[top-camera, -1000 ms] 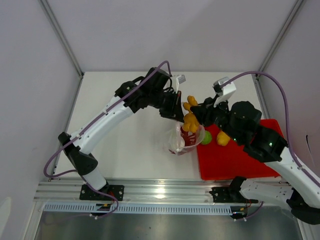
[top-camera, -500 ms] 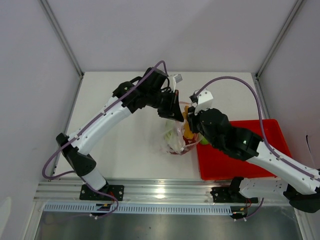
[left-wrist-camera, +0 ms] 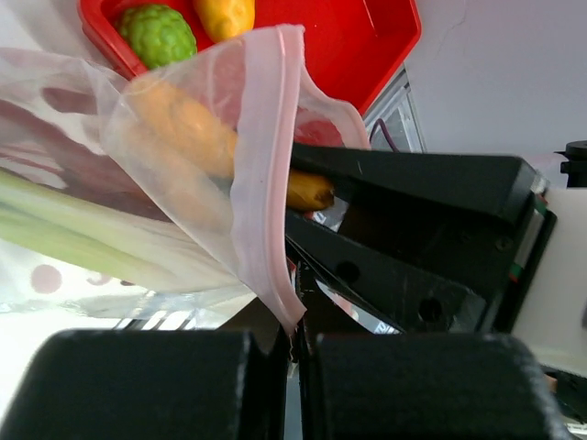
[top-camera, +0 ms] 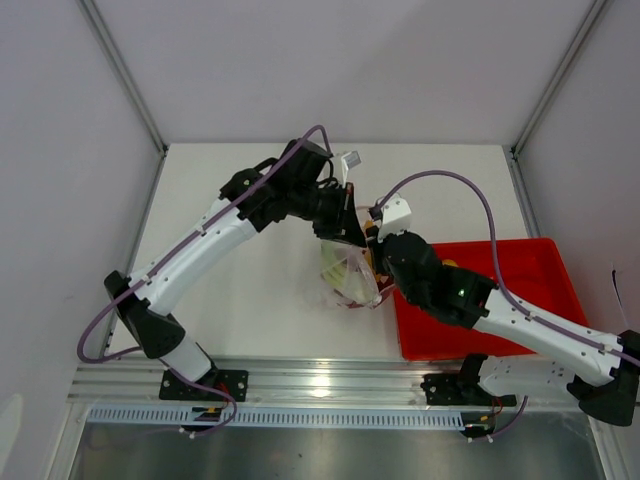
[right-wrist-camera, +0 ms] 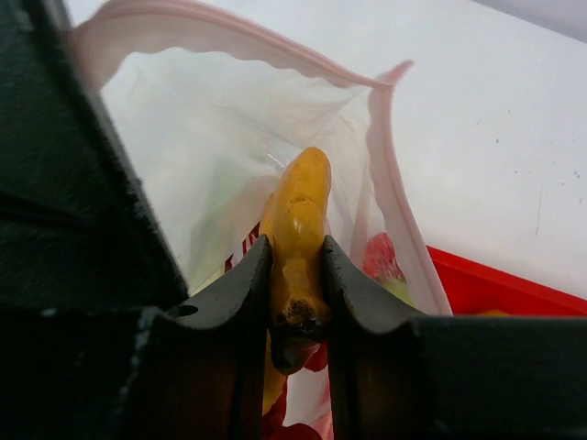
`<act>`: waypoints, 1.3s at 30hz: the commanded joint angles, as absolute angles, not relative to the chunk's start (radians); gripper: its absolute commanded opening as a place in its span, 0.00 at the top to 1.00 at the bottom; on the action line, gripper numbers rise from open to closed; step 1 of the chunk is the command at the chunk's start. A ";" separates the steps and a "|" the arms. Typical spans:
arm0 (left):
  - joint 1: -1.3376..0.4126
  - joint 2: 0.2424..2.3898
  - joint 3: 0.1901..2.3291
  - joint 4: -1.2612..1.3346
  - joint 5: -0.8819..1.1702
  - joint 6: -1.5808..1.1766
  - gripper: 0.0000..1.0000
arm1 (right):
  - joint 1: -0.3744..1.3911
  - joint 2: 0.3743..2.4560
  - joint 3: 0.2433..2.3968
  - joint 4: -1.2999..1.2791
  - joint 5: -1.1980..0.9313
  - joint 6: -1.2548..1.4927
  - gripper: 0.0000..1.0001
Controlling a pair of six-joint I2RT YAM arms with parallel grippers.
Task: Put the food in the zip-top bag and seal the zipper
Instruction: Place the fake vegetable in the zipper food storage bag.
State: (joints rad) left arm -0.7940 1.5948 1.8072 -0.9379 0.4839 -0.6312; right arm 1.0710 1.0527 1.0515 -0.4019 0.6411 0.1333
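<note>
The clear zip-top bag (top-camera: 345, 278) hangs open beside the red tray. Its pink zipper strip (left-wrist-camera: 266, 156) rims the mouth, as the right wrist view (right-wrist-camera: 248, 50) also shows. My left gripper (top-camera: 347, 236) is shut on the mouth's edge (left-wrist-camera: 295, 332) and holds it up. My right gripper (top-camera: 373, 256) is shut on a yellow banana-like piece (right-wrist-camera: 298, 225) and reaches into the bag's mouth. The piece shows through the plastic (left-wrist-camera: 197, 124). A pale-green stalk (left-wrist-camera: 83, 229) and red pieces (right-wrist-camera: 385, 257) lie inside the bag. A round green fruit (left-wrist-camera: 158, 32) and a yellow piece (left-wrist-camera: 225, 14) sit in the tray.
The red tray (top-camera: 505, 325) lies at the right near the table's front edge, under my right arm. White walls with metal posts enclose the table on three sides. A metal rail runs along the front edge (top-camera: 320, 375).
My right gripper has carried the yellow piece left and down, from above the tray's edge into the bag's mouth. My left gripper kept hold of the bag's edge, shifting slightly.
</note>
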 commanded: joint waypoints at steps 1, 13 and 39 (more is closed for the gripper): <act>-0.793 1.513 1.803 -0.848 0.569 -0.672 0.99 | 1.052 1.031 0.994 -0.208 0.707 0.109 0.97; -0.792 1.497 1.763 -0.810 0.592 -0.684 0.99 | 1.022 0.902 0.854 -0.028 0.718 0.250 0.97; -0.739 1.456 1.660 -0.712 0.657 -0.738 1.00 | 1.020 0.910 0.995 -0.328 0.670 0.327 0.11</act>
State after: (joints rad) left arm -0.7692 1.5024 1.6775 -0.8349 0.6483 -0.7136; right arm 1.0069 1.0130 0.9020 -0.2012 0.6945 0.2619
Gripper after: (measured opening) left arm 0.006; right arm 0.881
